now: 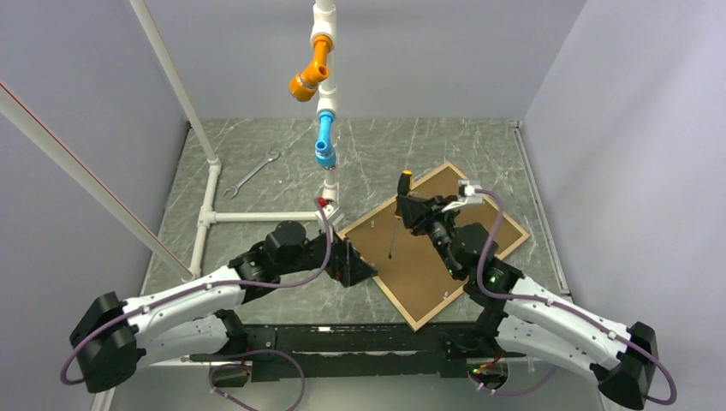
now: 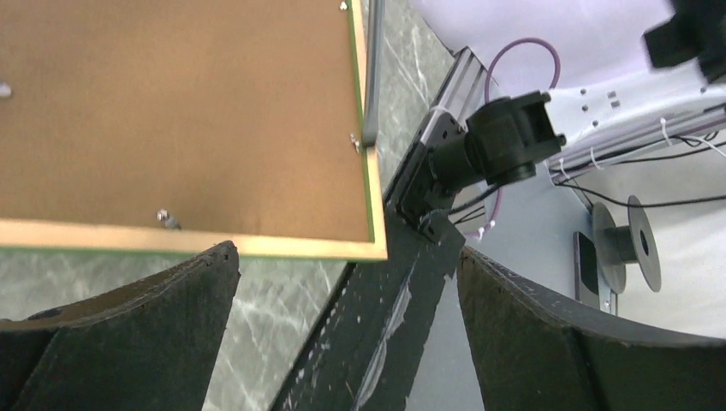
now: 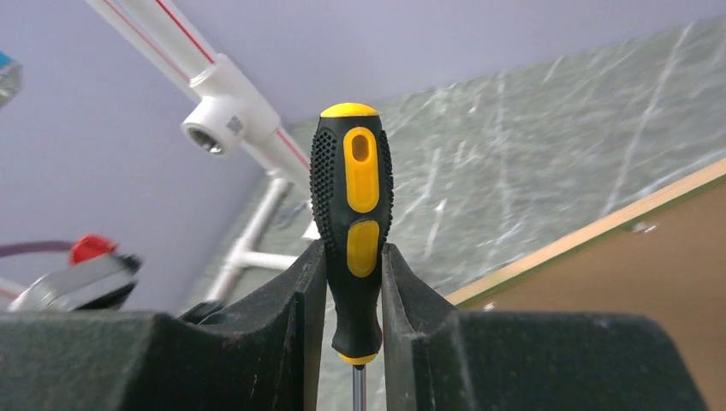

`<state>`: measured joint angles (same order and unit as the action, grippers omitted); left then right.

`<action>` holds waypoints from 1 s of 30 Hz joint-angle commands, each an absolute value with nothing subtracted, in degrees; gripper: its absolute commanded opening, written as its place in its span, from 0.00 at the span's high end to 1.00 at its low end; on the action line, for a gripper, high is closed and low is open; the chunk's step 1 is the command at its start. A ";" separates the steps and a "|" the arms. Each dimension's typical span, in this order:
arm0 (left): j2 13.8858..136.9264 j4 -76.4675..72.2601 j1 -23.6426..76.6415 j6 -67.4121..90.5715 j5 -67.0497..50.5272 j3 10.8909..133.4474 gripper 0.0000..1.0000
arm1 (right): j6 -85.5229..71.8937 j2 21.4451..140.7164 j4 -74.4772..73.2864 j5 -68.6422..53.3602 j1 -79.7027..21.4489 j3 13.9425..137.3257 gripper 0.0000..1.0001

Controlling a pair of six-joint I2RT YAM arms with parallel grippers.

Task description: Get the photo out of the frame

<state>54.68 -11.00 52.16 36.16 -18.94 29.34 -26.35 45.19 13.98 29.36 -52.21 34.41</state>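
Right tool (image 3: 354,257) is clenched on a black-and-yellow screwdriver (image 3: 353,171) above the brown backing panel (image 1: 419,257). Left tool (image 2: 344,253) gapes open just beside a corner of the frame (image 2: 257,245).

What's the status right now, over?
Right gripper shut on screwdriver. Left gripper open by frame corner. Frame face-down, backing panel on, photo unseen.

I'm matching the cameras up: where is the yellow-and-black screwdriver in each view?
Top external: centre, the screwdriver held by the right gripper over the brown backing panel.
Left wrist: not in it.
Right wrist: the screwdriver fills the centre, handle up.
Shared landmark: the backing panel, in all three.
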 commanded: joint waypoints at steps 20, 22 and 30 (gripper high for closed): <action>71.46 -9.35 54.34 25.11 -15.74 43.80 1.00 | -45.75 38.92 31.02 14.24 -52.29 24.53 1.00; 69.37 -5.73 54.24 21.91 -14.81 43.69 1.00 | -40.65 38.76 21.62 13.71 -52.37 27.56 0.81; 58.90 12.07 53.72 6.82 -19.63 43.59 1.00 | -25.84 40.29 -18.35 11.01 -49.19 46.49 0.00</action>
<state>64.88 4.62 53.76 16.05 -17.21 41.87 -36.01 39.40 1.52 15.18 -50.94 37.21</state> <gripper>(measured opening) 0.087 0.989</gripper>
